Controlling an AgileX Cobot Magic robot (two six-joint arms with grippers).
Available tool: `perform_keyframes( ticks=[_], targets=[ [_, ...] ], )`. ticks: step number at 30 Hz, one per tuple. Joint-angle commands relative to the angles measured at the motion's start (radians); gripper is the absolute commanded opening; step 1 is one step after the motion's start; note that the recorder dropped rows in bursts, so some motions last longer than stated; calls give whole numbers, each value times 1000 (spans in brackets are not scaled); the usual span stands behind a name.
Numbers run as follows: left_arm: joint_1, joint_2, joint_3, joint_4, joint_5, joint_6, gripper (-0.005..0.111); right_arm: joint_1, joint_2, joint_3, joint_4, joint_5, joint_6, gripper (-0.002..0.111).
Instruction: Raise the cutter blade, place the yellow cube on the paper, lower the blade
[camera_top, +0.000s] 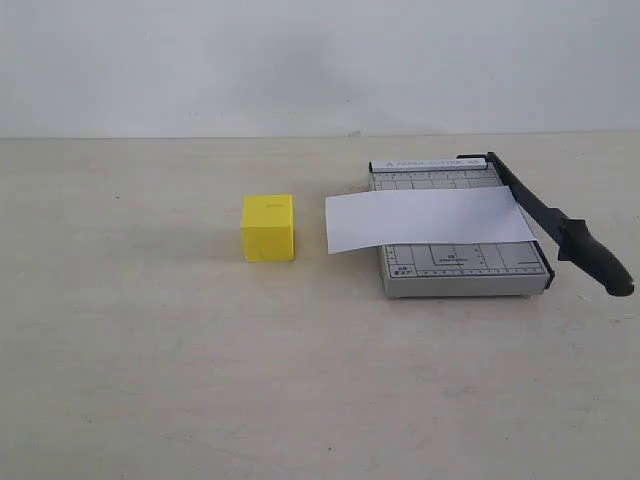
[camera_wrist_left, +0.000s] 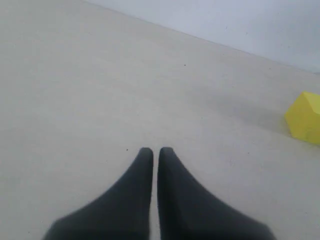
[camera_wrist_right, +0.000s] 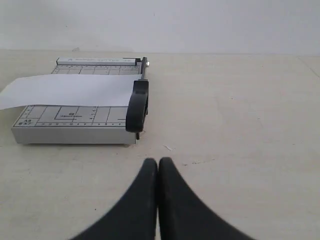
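Ahead of the right tool (camera_wrist_right: 158, 161), the cutter blade (camera_wrist_right: 138, 105) is not yet raised; beyond the left tool (camera_wrist_left: 151, 150), the yellow cube (camera_wrist_left: 305, 117) is unplaced. Both tools are pressed together.

**Printed marks on the paper trimmer**

Grey base (camera_top: 462, 268): two stacked size marks (camera_wrist_right: 24, 121) stand at the front corner farthest from the blade. They appear to read "A5" over "B7", though they are small. A framed label (camera_wrist_right: 72, 115) sits mid-front on the grid, its print too fine to read. White bar (camera_top: 428, 164) along the far edge: one line of dark capitals, illegible. The paper (camera_top: 428, 220) covers the middle of the grid.
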Motion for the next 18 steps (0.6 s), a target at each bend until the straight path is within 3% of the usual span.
perform_keyframes(
  ticks=[1,5,10,18],
  targets=[
    [-4,-3,-3,1,-15,-2,4,-1,-5,0,3,-7,-3,0],
    [-4,-3,-3,1,-15,-2,4,-1,-5,0,-184,-141,-282,0],
    [-4,-3,-3,1,-15,-2,4,-1,-5,0,-177,-324,-287,0],
    [-4,-3,-3,1,-15,-2,4,-1,-5,0,39,-476,315,0]
  ],
)
